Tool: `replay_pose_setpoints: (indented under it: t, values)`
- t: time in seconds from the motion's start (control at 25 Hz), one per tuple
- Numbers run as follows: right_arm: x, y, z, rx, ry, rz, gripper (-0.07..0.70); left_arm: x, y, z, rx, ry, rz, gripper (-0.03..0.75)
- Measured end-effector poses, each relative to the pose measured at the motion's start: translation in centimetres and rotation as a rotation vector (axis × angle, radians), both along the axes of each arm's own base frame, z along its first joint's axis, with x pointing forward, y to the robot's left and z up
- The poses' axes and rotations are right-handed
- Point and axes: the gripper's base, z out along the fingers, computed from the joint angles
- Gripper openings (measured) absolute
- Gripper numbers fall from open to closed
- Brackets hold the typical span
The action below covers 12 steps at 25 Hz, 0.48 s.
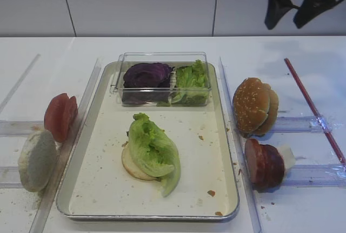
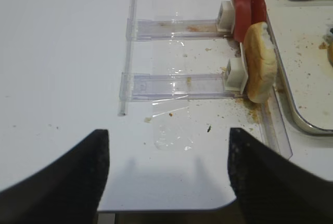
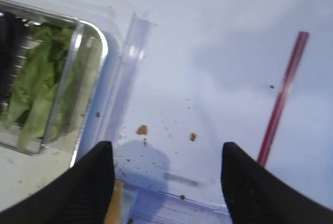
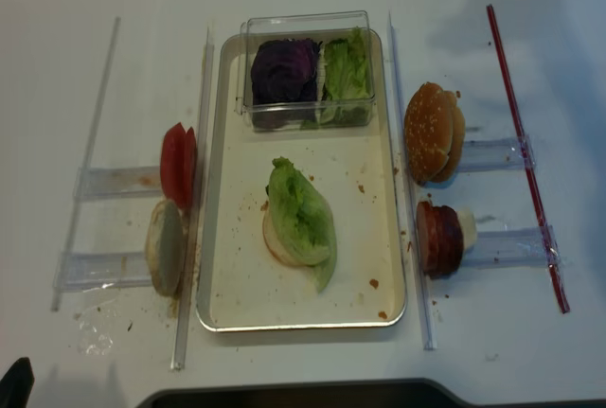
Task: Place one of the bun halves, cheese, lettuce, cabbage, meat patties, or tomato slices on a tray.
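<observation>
On the silver tray (image 1: 102,152) a crinkly green lettuce leaf (image 1: 154,149) lies over a pale bun half (image 1: 131,168). Purple cabbage (image 1: 147,75) sits in a clear box at the tray's back. Tomato slices (image 1: 59,117) and a pale bun half (image 1: 37,160) stand left of the tray. On the right stand sesame bun halves (image 1: 254,106) and meat patties (image 1: 264,164). My right gripper (image 1: 286,19) hangs open and empty over the far right table, right of the box. My left gripper (image 2: 166,182) is open and empty over the table's front left corner.
The clear plastic box (image 1: 162,60) also holds green leaves (image 1: 192,81). Clear plastic rails (image 1: 232,108) flank the tray, and slotted holders (image 2: 177,86) hold the food upright. A red stick (image 1: 313,108) lies at the far right. Crumbs speckle the tray floor.
</observation>
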Motion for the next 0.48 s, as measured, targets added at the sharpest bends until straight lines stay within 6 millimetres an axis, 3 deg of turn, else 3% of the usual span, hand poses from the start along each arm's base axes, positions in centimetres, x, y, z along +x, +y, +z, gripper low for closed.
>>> replay_pose_setpoints:
  t: [0.12, 0.16, 0.24, 0.36, 0.48]
  values:
    - [-0.9, -2.9, -0.4, -0.004, 0.032, -0.065, 0.453, 0.0, 0.0, 0.0, 0.0, 0.0, 0.0, 0.445]
    - [-2.1, -4.7, -0.3, -0.007, 0.047, -0.109, 0.453, 0.0, 0.0, 0.0, 0.0, 0.0, 0.0, 0.445]
    - [-2.7, -5.5, -0.2, -0.007, 0.05, -0.128, 0.453, 0.0, 0.0, 0.0, 0.0, 0.0, 0.0, 0.445]
    - [-5.1, -7.7, 0.7, 0.002, 0.047, -0.186, 0.453, 0.0, 0.0, 0.0, 0.0, 0.0, 0.0, 0.445]
    - [-8.0, -8.4, 1.5, 0.014, 0.037, -0.203, 0.453, 0.0, 0.0, 0.0, 0.0, 0.0, 0.0, 0.445]
